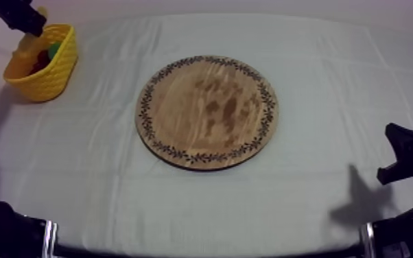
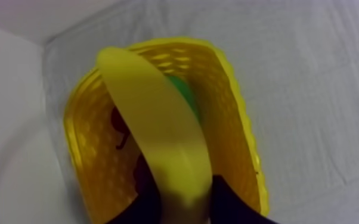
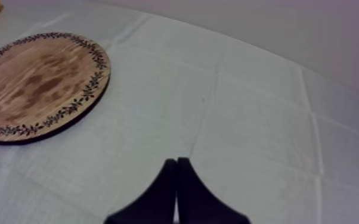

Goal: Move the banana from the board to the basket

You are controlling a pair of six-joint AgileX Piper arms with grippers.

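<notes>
**Left gripper** [image 2: 185, 186]: hangs above the yellow basket [image 1: 53, 81] at the far left corner of the table. Clamps the banana [image 2: 158, 137] partway along its length, with one black finger [image 2: 139, 205] pressed to each side of the fruit.

**Banana:** sits off the wooden board [image 1: 207, 112], held in the air over the basket's opening. Curves away from the fingers across the basket's inside and reaches towards the far rim. Contact with the basket or with the fruit under it: cannot be told from the left wrist view.

**Yellow basket:** stands upright on the grey-white cloth [image 1: 319, 206], well apart from the board. Holds a green fruit [image 2: 185, 94], partly hidden behind the banana, and dark red fruit [image 2: 119, 122] against the inner wall beside the banana. Kind of either fruit: cannot be told.

**Wooden board:** lies flat at the middle of the table, patterned rim running all the way round, between the basket and the right arm.

**Right gripper** [image 3: 177, 170]: rests low at the right edge of the table, near the front and well apart from the board. Keeps both fingers pressed together in a narrow wedge with nothing between them, pointing out over bare cloth beside the board.
</notes>
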